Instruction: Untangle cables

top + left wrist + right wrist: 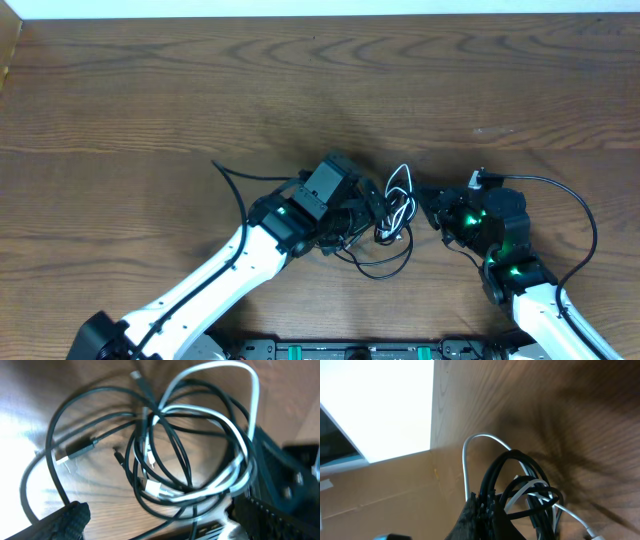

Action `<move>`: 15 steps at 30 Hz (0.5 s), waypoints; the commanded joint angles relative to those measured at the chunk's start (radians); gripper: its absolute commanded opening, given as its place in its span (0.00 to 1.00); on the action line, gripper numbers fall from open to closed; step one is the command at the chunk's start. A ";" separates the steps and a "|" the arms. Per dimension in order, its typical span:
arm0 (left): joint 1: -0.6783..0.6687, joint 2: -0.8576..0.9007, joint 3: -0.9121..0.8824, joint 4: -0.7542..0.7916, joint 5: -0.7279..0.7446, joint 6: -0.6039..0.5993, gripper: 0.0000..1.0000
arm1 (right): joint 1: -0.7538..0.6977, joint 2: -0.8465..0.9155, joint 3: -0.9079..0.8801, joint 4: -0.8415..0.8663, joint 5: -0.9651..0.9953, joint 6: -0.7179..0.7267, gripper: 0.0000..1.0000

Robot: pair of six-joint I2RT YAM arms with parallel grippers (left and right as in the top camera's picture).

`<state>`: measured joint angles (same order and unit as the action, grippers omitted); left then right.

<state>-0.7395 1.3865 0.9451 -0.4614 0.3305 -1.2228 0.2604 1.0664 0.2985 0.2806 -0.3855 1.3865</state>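
The cables [395, 218] hang in one tangle above the wooden table between my two grippers: black cords wound together with a white cord whose loop [400, 180] sticks out toward the far side. A black loop [385, 270] trails toward the near edge. In the left wrist view the tangle [190, 460] fills the frame, with a black plug [75, 451] at the left. My left gripper [372, 208] [160, 512] is open, fingers either side of the tangle's near part. My right gripper [428, 205] [487, 502] is shut on a bunch of black cords [512, 467], with the white cord [470, 445] arching beside them.
Thicker black robot cables [235, 185] [585, 215] loop out from the left arm and the right arm. A cardboard wall [385, 490] and the table's far edge show in the right wrist view. Bare wood table [320, 90] lies beyond the tangle.
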 commanded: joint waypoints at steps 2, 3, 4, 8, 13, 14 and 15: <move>0.006 0.024 0.021 0.047 -0.086 0.198 0.98 | -0.026 -0.008 0.025 -0.023 0.013 0.003 0.01; 0.004 0.024 0.021 0.054 -0.110 0.390 0.98 | -0.035 -0.008 0.025 -0.034 0.012 0.003 0.02; 0.002 0.024 0.021 0.054 -0.116 0.533 0.98 | -0.042 -0.008 0.025 -0.039 0.012 0.003 0.02; -0.006 0.023 0.021 0.003 -0.138 1.095 0.98 | -0.081 -0.008 0.025 -0.037 -0.014 -0.025 0.02; -0.037 0.024 0.021 -0.001 -0.145 1.273 0.98 | -0.122 -0.008 0.025 -0.037 -0.070 0.044 0.02; -0.048 0.024 0.021 0.003 -0.148 1.291 0.98 | -0.123 -0.008 0.025 -0.037 -0.075 0.060 0.02; -0.061 0.024 0.021 0.008 -0.154 1.301 0.98 | -0.123 -0.008 0.026 -0.037 -0.078 0.076 0.01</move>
<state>-0.7727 1.4082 0.9451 -0.4610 0.2035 -0.1322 0.1467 1.0664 0.2993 0.2417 -0.4255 1.4094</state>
